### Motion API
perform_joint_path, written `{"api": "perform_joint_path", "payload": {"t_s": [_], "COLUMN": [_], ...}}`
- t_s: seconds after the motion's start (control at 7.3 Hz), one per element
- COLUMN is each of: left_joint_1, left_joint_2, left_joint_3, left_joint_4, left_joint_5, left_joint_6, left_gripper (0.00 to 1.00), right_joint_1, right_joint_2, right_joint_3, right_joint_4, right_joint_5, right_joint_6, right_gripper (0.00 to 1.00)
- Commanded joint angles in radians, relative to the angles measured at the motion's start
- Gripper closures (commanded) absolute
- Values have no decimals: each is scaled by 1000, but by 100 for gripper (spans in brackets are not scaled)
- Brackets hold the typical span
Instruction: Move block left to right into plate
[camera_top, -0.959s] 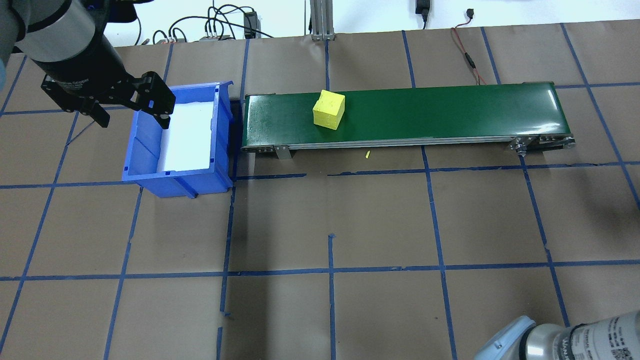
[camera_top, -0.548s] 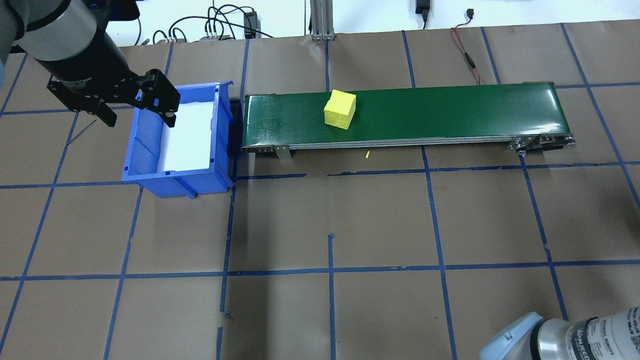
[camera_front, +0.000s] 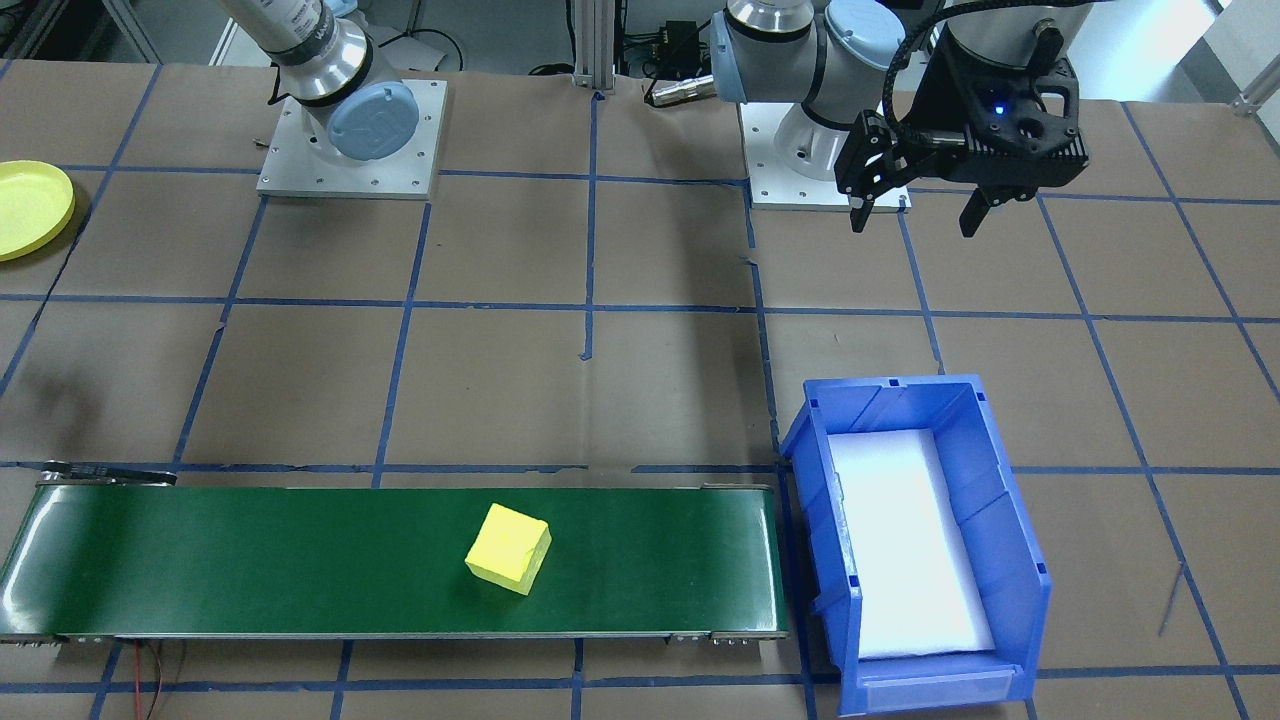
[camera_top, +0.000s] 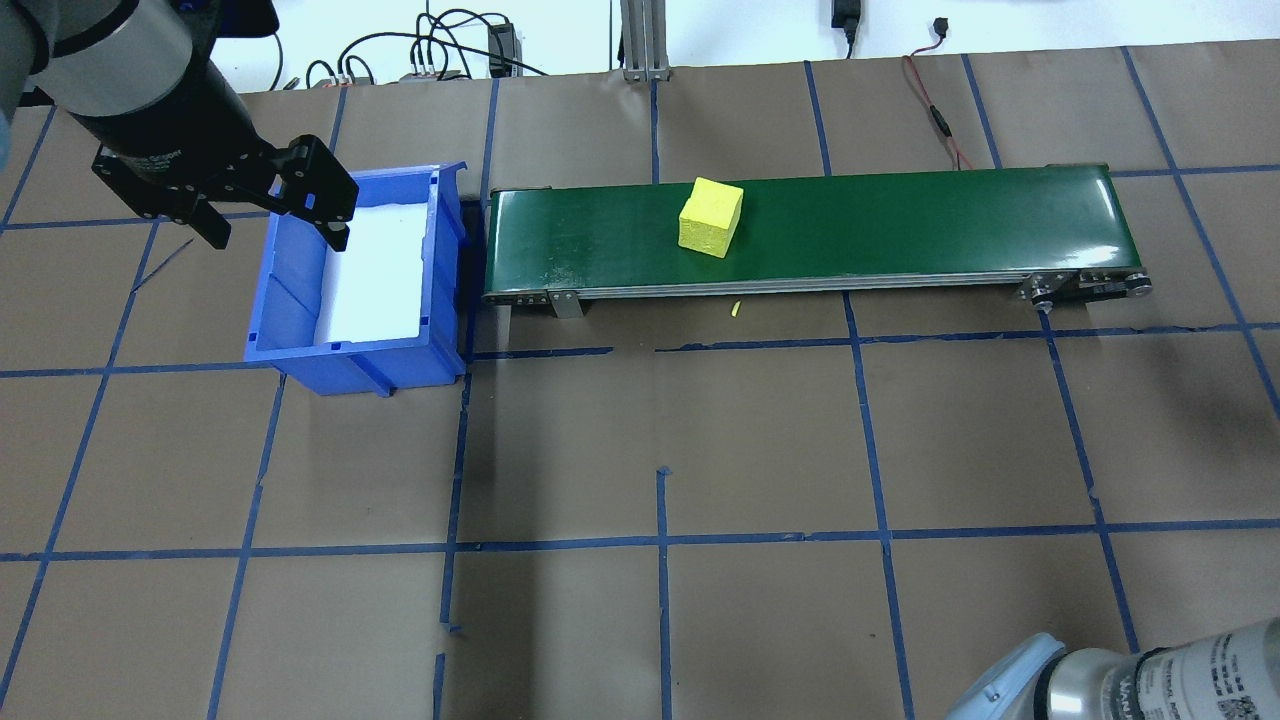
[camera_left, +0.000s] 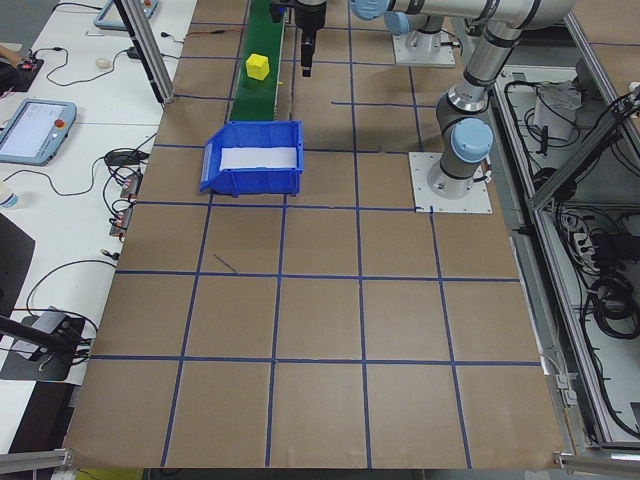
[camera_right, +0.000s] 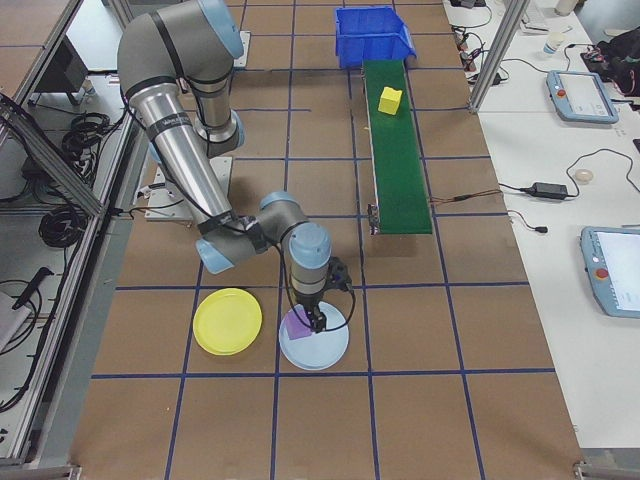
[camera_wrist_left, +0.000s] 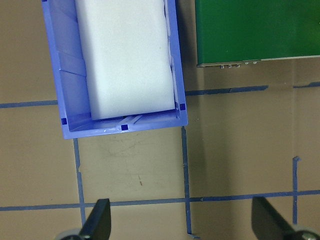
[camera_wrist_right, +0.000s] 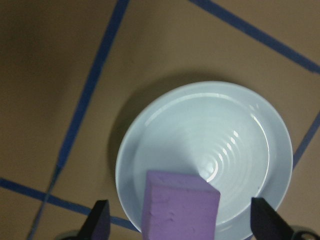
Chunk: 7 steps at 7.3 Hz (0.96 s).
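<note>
A yellow foam block (camera_top: 711, 217) (camera_front: 508, 548) (camera_right: 390, 99) rides on the green conveyor belt (camera_top: 900, 220) (camera_front: 250, 560), left of its middle in the overhead view. My left gripper (camera_top: 275, 232) (camera_front: 915, 215) (camera_wrist_left: 182, 225) hangs open and empty above the table by the blue bin's near side. The yellow plate (camera_right: 228, 321) (camera_front: 30, 208) lies empty on the table on my right. Beside it is a pale blue plate (camera_right: 313, 342) (camera_wrist_right: 205, 160) with a purple block (camera_wrist_right: 180, 210) (camera_right: 297, 322) at its edge. My right gripper (camera_wrist_right: 182, 225) (camera_right: 318, 318) is open above the purple block, without touching it.
A blue bin (camera_top: 290, 300) (camera_front: 1000, 500) (camera_wrist_left: 125, 127) with a white foam liner stands at the belt's left end in the overhead view. Cables lie along the table's far edge. Blue tape lines mark the brown table.
The yellow block has travelled to the right along the belt in the overhead view. My left gripper has hardly moved and stays open.
</note>
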Motion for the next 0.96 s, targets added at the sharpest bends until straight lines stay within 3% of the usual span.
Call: {"api": "perform_joint_path", "payload": {"t_s": [0.0,0.41,0.68,0.82], "left_joint_1": [4,10,14,11], "left_joint_2": [1,3,6,3], "left_joint_3": [1,4,3,1], "left_joint_4": [-7,-33,-35,-31], "left_joint_5": [11,46,52,48], "left_joint_6": [2,1,2,-2], "left_gripper": [0,0,0,0], "right_joint_1": [200,565,653,699], "right_joint_2": [-69,-66,-30,-14], "right_joint_3": [-1,-48,-166,-197], "right_joint_4": [102,107,229,240], "right_joint_5": [4,96,225,230], "right_joint_6": [298,810,1059,1197], "right_gripper": [0,0,0,0]}}
